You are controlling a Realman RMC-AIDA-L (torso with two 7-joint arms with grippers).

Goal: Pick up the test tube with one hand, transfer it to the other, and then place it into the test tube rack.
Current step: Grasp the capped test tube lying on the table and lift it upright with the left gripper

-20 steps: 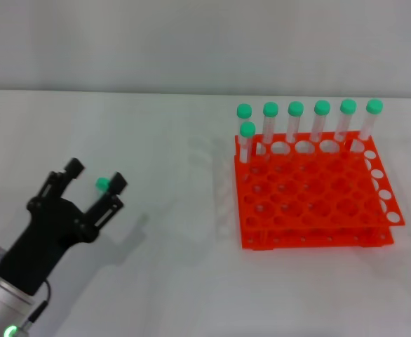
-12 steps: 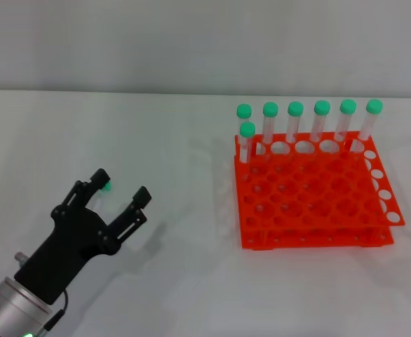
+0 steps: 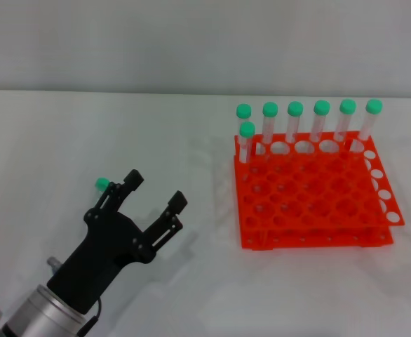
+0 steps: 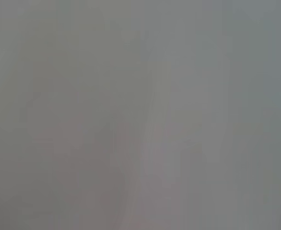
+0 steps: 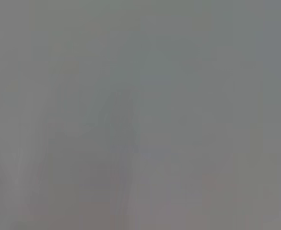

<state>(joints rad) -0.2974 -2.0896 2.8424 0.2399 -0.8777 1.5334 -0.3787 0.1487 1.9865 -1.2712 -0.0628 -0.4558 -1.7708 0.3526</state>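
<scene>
- Green, the cap of the test tube [image 3: 102,184], is all that shows of it: it lies on the white table [image 3: 65,126] just outside the far finger of the left gripper [image 3: 156,191], on the side away from the rack, with its clear body hidden behind that finger.
- The left gripper's jaws are spread wide with nothing between them; the tube is beside the gap, not in it.
- Handling, as a judgement: a slim clear plastic tube should be light and stiff, smooth enough to slip or roll (round body, flat table). The body just below the cap looks the best place to pinch, crosswise, leaving the lower end free for the other gripper to take.
- Too hard a squeeze could shoot it out of the pads; a gentle, centred closure seems wiser.
- Well beyond the near finger stands the orange test tube rack [image 3: 311,203], two-tiered, its top a grid of round holes.
- Seven capped tubes [image 3: 295,119] stand upright in it: six along the back row, one in the next row at the end nearest the gripper. All other holes look vacant.
- The right gripper is nowhere in view; both wrist views show only blank grey.
</scene>
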